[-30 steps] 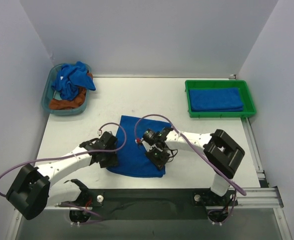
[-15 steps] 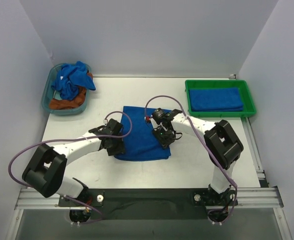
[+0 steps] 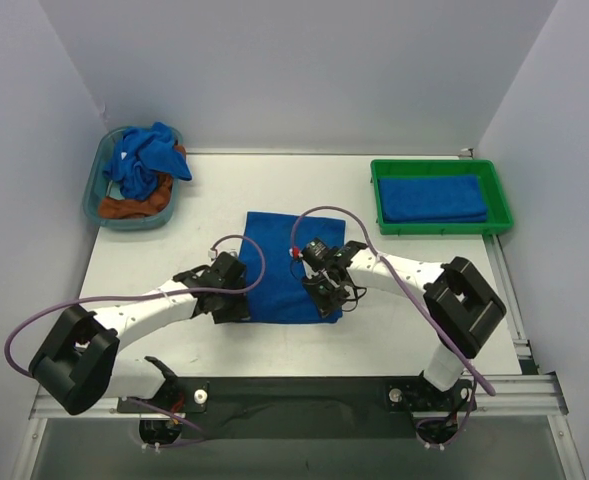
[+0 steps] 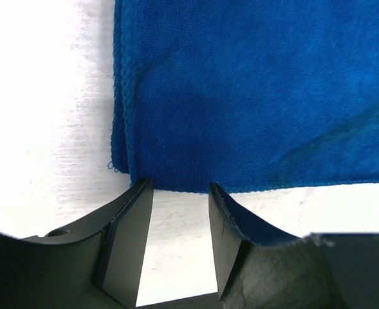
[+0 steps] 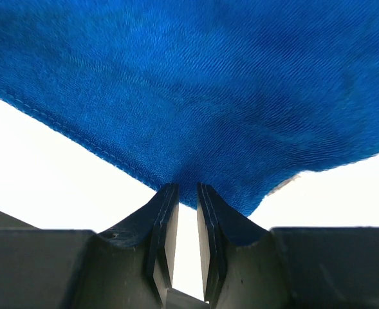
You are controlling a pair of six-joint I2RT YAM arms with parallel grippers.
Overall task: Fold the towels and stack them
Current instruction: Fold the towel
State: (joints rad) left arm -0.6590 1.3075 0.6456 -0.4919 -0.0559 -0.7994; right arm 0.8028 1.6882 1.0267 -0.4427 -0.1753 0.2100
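Near the middle of the table [image 3: 394,270], the blue towel [image 3: 279,255] lies flat. My right claw [image 3: 326,296] is clenched on its near right edge; my left claw [image 3: 229,303] stands released at the near left corner. Soft, light and limp, I judge it handles best by the corners.

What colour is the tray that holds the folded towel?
The tray is green; the top external view shows it best.

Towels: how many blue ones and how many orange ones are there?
Blue towels: 3 (spread towel, folded towel in the tray, crumpled towel in the basket).
Orange towels: 1 (orange towel, same basket).
Total: 4, counting each heap as one towel.
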